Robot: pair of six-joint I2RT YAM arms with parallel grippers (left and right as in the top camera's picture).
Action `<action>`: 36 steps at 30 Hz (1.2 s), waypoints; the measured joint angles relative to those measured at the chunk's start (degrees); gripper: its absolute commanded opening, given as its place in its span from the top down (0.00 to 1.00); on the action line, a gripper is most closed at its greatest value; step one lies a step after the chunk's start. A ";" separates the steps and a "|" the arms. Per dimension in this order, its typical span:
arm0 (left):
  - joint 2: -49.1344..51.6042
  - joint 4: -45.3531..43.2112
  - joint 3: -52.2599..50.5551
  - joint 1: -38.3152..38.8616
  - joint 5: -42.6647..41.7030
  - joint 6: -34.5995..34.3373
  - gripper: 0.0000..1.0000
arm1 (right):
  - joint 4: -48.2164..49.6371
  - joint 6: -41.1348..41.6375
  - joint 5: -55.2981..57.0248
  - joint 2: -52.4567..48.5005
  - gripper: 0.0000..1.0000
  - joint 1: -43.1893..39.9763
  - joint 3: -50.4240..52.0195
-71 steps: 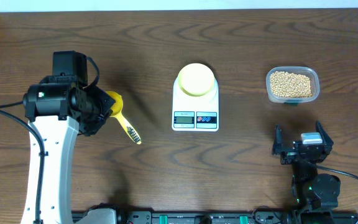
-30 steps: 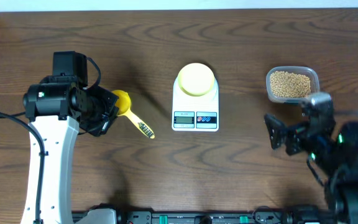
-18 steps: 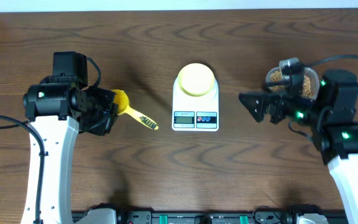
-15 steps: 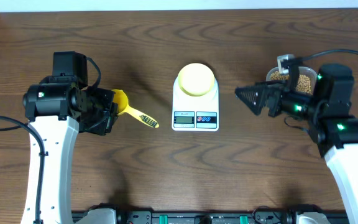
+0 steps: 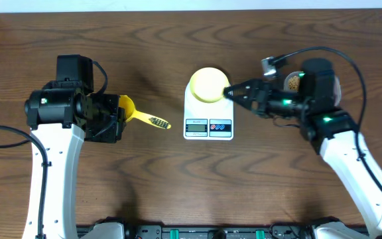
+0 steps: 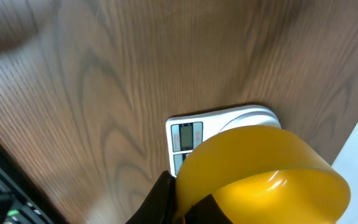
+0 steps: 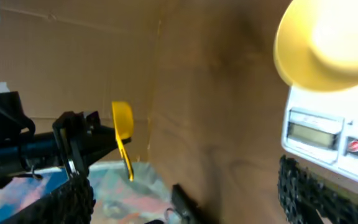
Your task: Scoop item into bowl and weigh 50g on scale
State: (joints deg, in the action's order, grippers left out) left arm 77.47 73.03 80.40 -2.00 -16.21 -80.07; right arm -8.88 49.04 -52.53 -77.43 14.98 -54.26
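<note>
The pale-yellow bowl (image 5: 209, 84) sits on the round platform of the white scale (image 5: 208, 123) at the table's middle. My left gripper (image 5: 115, 114) is shut on the cup end of a yellow scoop (image 5: 130, 111), whose handle points right toward the scale. My right gripper (image 5: 233, 92) is open and empty, its tips just right of the bowl. The beans (image 5: 290, 82) lie in a clear tub that my right arm mostly hides. In the right wrist view the bowl (image 7: 328, 50) and scale (image 7: 325, 138) are ahead to the right. The left wrist view shows the scoop (image 6: 260, 177) and scale (image 6: 191, 134).
The brown wooden table (image 5: 178, 179) runs under everything. A light strip lies along the table's far edge (image 5: 191, 5). My left arm's white link (image 5: 48, 179) stands over the left front of the table. My right arm (image 5: 353, 159) stretches from the front right corner toward the scale.
My right arm has swung from the front right, up and leftward past the bean tub, to the bowl's right side. The scoop's handle has turned slightly toward the scale.
</note>
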 measured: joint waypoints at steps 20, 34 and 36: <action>0.04 -4.02 0.00 9.64 -1.09 -21.44 0.93 | 11.37 16.76 14.80 -0.20 0.13 16.57 -0.02; 0.04 -7.80 0.00 17.68 -3.02 -30.88 0.92 | 13.88 19.17 17.70 -0.20 0.22 17.73 -0.02; 0.04 -7.80 0.00 18.27 -3.02 -32.13 0.93 | 14.60 19.28 17.86 -0.20 0.22 17.73 -0.02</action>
State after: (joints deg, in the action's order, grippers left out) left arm 77.52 65.23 80.40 16.27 -19.22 -112.20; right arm 5.72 68.31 -34.68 -77.62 32.71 -54.28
